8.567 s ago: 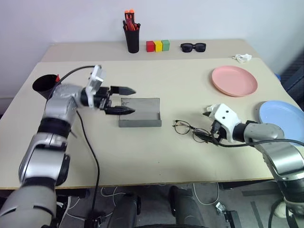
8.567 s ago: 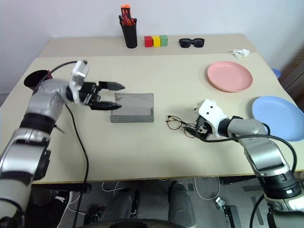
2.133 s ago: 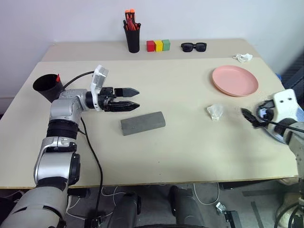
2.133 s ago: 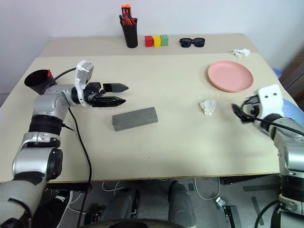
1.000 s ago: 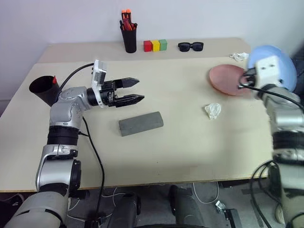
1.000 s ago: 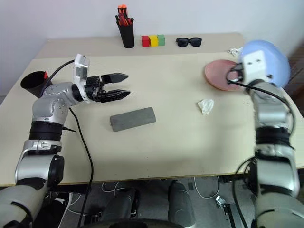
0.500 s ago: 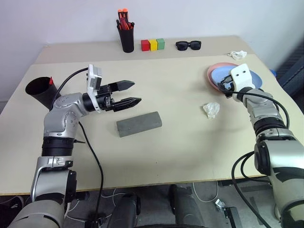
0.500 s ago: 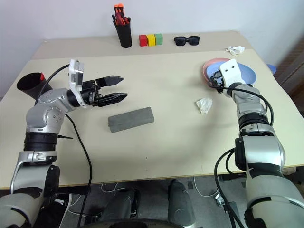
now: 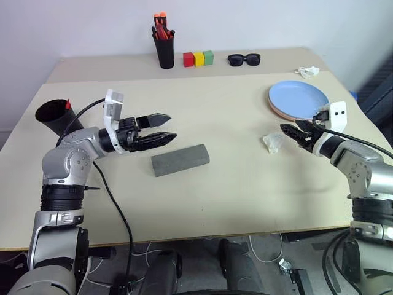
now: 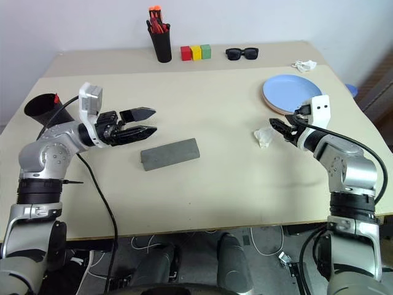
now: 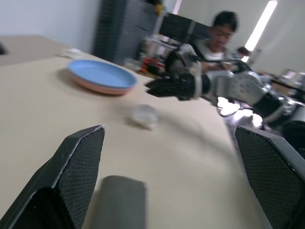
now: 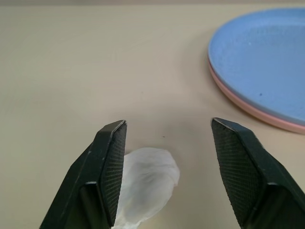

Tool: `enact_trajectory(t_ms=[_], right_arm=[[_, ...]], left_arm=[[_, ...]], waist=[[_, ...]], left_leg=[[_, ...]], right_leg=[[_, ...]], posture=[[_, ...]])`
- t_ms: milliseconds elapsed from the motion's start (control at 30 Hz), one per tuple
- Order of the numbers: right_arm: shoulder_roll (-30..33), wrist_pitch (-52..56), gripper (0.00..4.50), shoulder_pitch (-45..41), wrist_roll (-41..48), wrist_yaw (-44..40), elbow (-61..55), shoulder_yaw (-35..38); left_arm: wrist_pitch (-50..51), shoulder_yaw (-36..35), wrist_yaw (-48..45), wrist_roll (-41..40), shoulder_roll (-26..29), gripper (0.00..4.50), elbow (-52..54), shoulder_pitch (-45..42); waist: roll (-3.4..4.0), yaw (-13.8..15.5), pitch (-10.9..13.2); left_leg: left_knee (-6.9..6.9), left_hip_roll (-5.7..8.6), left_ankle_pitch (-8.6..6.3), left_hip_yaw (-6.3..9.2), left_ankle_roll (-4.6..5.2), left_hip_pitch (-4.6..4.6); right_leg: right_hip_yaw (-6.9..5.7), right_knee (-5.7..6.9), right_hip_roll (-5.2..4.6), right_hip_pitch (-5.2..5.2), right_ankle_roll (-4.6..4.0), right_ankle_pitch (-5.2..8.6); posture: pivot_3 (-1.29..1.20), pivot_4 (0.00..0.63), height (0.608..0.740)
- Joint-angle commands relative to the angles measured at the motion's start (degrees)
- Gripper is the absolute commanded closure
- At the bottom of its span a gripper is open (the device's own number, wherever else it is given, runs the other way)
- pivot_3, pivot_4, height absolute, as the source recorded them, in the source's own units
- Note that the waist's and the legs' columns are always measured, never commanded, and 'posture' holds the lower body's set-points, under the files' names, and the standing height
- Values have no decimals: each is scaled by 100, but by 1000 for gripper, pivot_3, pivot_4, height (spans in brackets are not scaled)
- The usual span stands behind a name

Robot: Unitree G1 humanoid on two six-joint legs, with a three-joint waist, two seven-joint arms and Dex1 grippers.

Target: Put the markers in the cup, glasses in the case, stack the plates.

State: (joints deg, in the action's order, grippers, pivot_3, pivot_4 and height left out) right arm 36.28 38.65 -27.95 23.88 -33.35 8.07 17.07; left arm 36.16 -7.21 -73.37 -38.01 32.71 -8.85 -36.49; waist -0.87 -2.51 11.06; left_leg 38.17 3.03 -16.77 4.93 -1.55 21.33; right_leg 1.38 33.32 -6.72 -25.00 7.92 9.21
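Closed grey case (image 9: 180, 160) lies mid-table. Just left of it, the left gripper (image 9: 164, 128) hovers, fingers apart (empty). Right of it, the right gripper (image 9: 291, 133) gapes beside crumpled tissue (image 9: 272, 142). Farther right, 2 plates (image 9: 299, 98) sit stacked, blue on pink.

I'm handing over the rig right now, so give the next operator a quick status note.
Left claw: open, empty, above the table beside the shut case.
Right claw: open, empty, by the white wad.
Plates: blue plate on pink plate, stacked.
Cup at the table's left edge, a marker tip showing in it.
Glasses not in sight; case is closed, so I can't confirm them.
Left: verify the glasses.
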Motion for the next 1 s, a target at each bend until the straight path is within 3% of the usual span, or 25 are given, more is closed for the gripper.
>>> enact_trajectory(t_ms=[33,267,367,500,700,833,967,1000], right_arm=[[-138,66,1669,261,-76,200,-398,-145],[-320,-439,1669,153,-368,231,458,-367],[-389,-465,2552,59,-255,78,544,-368],[-377,-493,4452,-147,-209,0,561,-365],[-198,-968,4452,-672,-205,-160,683,-180],[37,-2668,4452,-1912,-1308,933,2799,-383],[153,-3868,4452,-2950,-1908,1411,4775,-653],[134,-4054,4140,-3170,-1946,1423,5252,-642]], left_arm=[[-131,24,-144,23,126,0,-17,-154],[-329,36,-142,101,149,0,-122,-197],[-422,21,-151,170,221,0,-124,-138],[-479,-19,-102,159,238,0,-108,-89],[-708,-88,258,242,42,0,-346,-216],[-1184,-95,651,384,-346,0,-542,-412],[-1199,-32,713,360,-460,0,-420,-363],[-1198,-20,708,361,-457,0,-410,-345]], waist=[[-1,6,-1],[-1,24,-1],[-1,23,-1],[-1,11,0],[0,12,0],[0,41,0],[0,4,0],[0,-8,0]], left_leg=[[0,0,0,0,0,0],[1,2,0,-3,0,3],[1,2,0,-3,0,4],[0,2,0,-2,0,3],[-1,1,0,-1,0,4],[4,4,2,-5,-3,4],[-14,4,2,-3,-4,7],[-16,4,2,-5,-4,8]], right_leg=[[0,-1,0,1,0,0],[1,-4,-2,2,0,0],[0,-6,-2,2,0,0],[0,-6,-2,1,0,0],[0,-7,-2,1,0,0],[1,-9,-4,3,1,-1],[0,-16,-5,-3,0,-1],[0,-17,-4,-5,0,-1]], posture=[[0,150,740],[0,150,740],[0,150,740],[0,150,740],[0,150,740],[0,150,740],[0,150,740],[0,150,740]])
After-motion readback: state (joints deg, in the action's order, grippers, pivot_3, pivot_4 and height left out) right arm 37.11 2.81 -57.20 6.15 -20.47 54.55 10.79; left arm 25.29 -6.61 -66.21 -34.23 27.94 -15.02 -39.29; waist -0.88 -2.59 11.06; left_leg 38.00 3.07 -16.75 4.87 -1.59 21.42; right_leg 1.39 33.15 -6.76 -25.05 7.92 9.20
